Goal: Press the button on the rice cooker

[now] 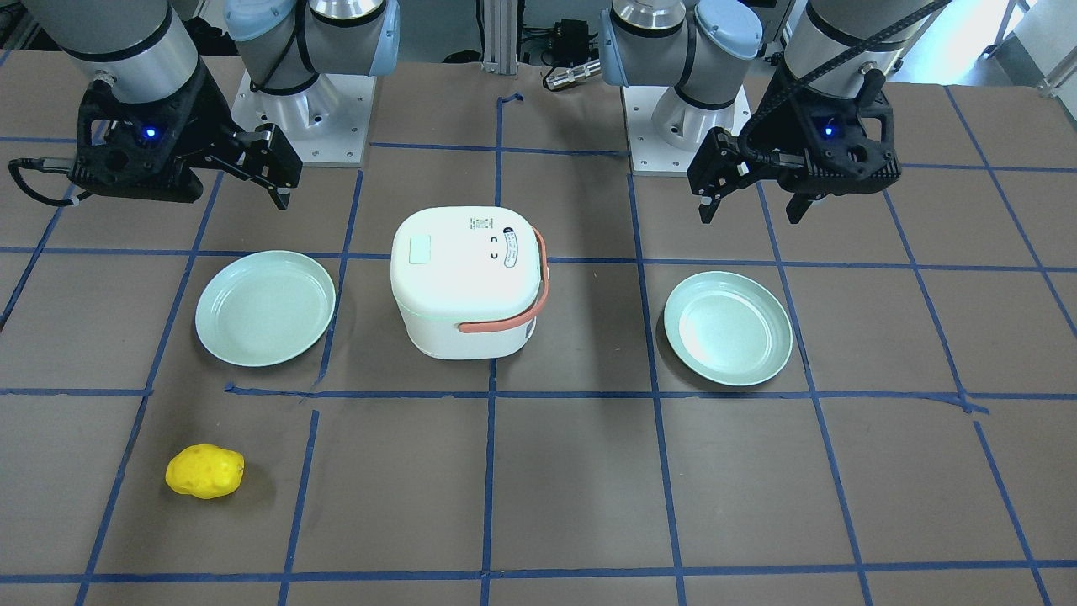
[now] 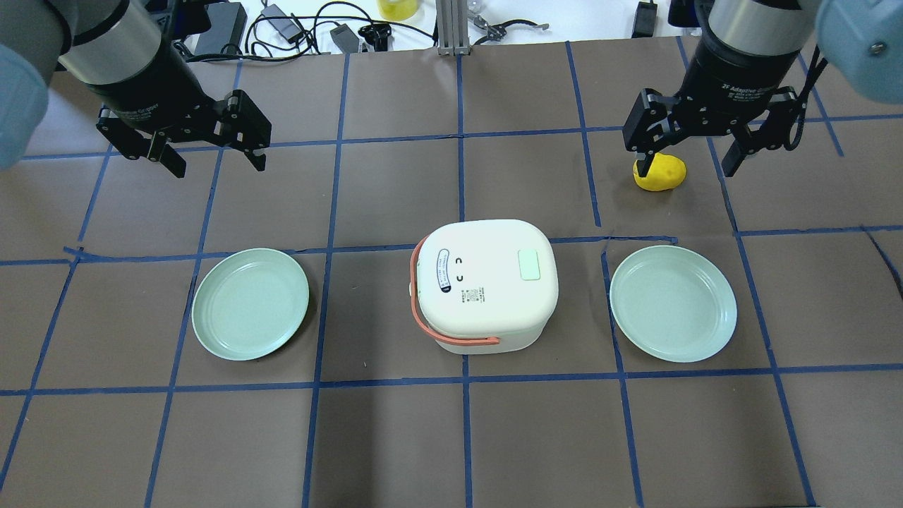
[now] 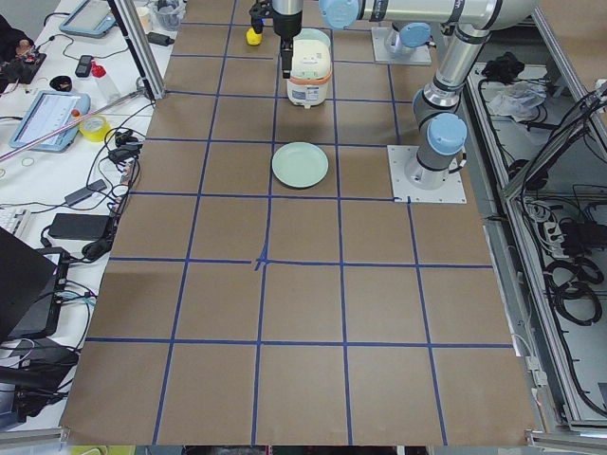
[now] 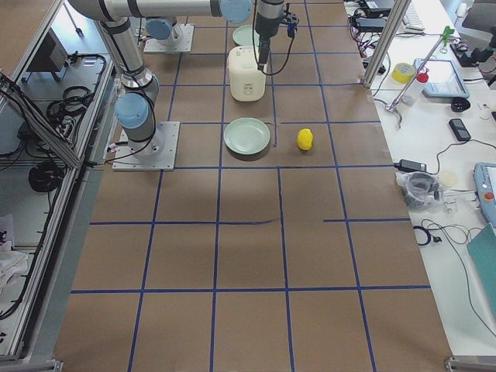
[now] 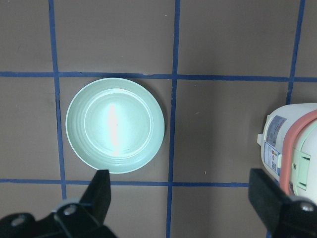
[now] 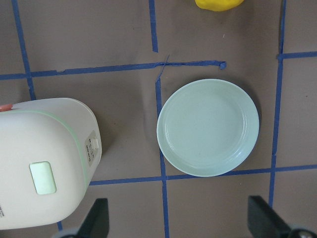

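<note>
My left gripper (image 2: 215, 161) hangs in the air with its jaws spread wide and nothing between them, off to the cooker's (image 2: 487, 282) left and well apart from it. Its wrist view looks straight down: both fingers (image 5: 99, 191) frame the lower edge, and the cooker only peeks in at the right.

My right gripper (image 2: 686, 168) is likewise released and empty, up high on the cooker's right, also well apart from it. From its wrist view I see the cooker at the lower left of the picture.

The cooker stands upright on the table (image 2: 395, 437), between the two arms, lid down. The button (image 2: 529, 264), a pale green square, sits on top of the lid toward the cooker's right side, and neither gripper touches it. The orange handle (image 2: 423, 328) is folded down around the cooker's left side.

The left plate (image 2: 250, 303) lies flat to the cooker's left, the right plate (image 2: 674, 303) to its right, each separated from the cooker by bare table. A yellow lump (image 2: 663, 173) rests on the table on the cooker's right, farther out from the robot than the cooker and beyond the right plate.
</note>
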